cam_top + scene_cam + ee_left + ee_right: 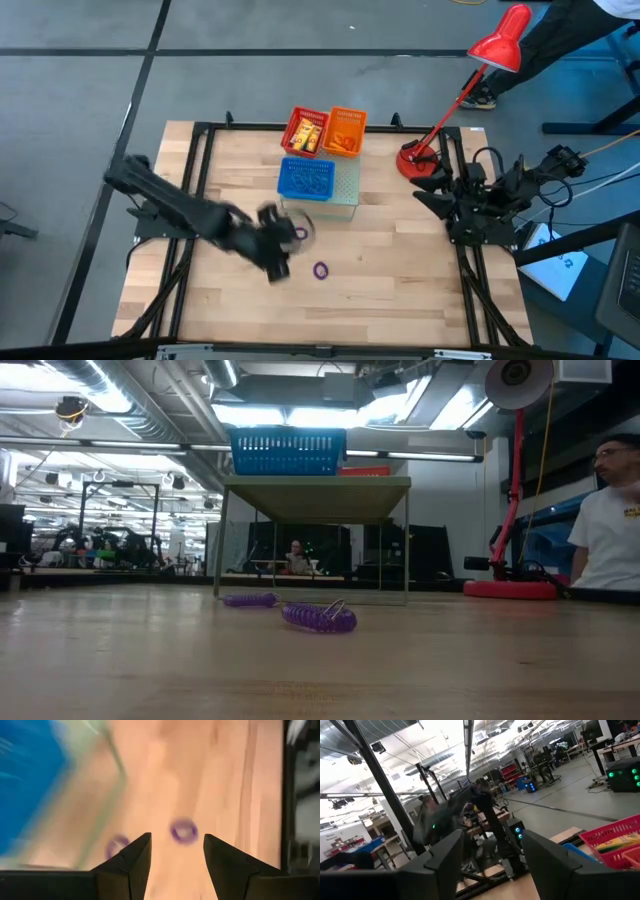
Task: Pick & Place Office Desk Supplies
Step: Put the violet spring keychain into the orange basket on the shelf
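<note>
Two purple loops lie flat on the wooden table: one [320, 270] toward the near edge, the other [300, 232] beside the shelf. In the low view they show as loop [320, 618] and loop [250, 600]. My left gripper [280, 262] hangs open above the table to the left of them both, touching nothing. In its wrist view the gripper [175, 840] has one loop [183, 831] just beyond its fingertips and the other loop [117, 846] off to one side. My right gripper [428, 196] waits open at the table's right edge, and its wrist view [492, 837] shows the gap. Yellow pieces [310, 133] lie in the red basket.
A blue basket [307, 178] sits on a pale green shelf [347, 186] at the table's middle. Behind it stand a red basket [300, 128] and an orange basket [346, 130]. A red lamp's base [415, 160] stands at far right. A person [610, 530] stands beyond the table.
</note>
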You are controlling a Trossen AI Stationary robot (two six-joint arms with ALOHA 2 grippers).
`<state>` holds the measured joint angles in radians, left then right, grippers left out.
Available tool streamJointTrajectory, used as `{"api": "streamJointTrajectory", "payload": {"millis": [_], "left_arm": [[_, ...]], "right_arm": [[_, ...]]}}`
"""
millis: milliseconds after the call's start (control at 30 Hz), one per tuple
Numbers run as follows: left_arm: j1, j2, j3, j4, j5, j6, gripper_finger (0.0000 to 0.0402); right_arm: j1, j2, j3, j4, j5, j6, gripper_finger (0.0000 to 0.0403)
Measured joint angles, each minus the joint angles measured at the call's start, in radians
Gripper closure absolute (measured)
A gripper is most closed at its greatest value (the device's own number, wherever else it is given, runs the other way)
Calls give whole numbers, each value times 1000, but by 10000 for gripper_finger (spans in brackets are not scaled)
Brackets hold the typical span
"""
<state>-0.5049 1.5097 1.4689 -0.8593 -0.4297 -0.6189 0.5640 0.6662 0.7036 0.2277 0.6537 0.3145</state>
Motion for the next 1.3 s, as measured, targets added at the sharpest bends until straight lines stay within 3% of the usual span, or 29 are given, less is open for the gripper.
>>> {"api": "streamJointTrajectory", "payload": {"millis": [267, 400, 567, 700, 800, 1067, 1300], "left_arm": [[-5, 255, -1, 32, 46, 100, 224], [32, 322, 1, 82, 160, 221, 224], [96, 397, -1, 5, 198, 275, 224], [146, 426, -1, -50, 129, 261, 224], [166, 422, -14, -2, 83, 231, 224], [185, 420, -57, 47, 144, 199, 224], [101, 416, 27, 156, 225, 281, 224]], "right_arm": [[0, 0, 0, -14, -18, 57, 197], [0, 0, 0, -19, -19, 71, 197], [0, 0, 0, -20, -19, 71, 197], [0, 0, 0, -20, -19, 71, 197], [0, 0, 0, -20, -19, 84, 197], [0, 0, 0, -20, -19, 93, 197], [0, 0, 0, -21, -19, 78, 197]]}}
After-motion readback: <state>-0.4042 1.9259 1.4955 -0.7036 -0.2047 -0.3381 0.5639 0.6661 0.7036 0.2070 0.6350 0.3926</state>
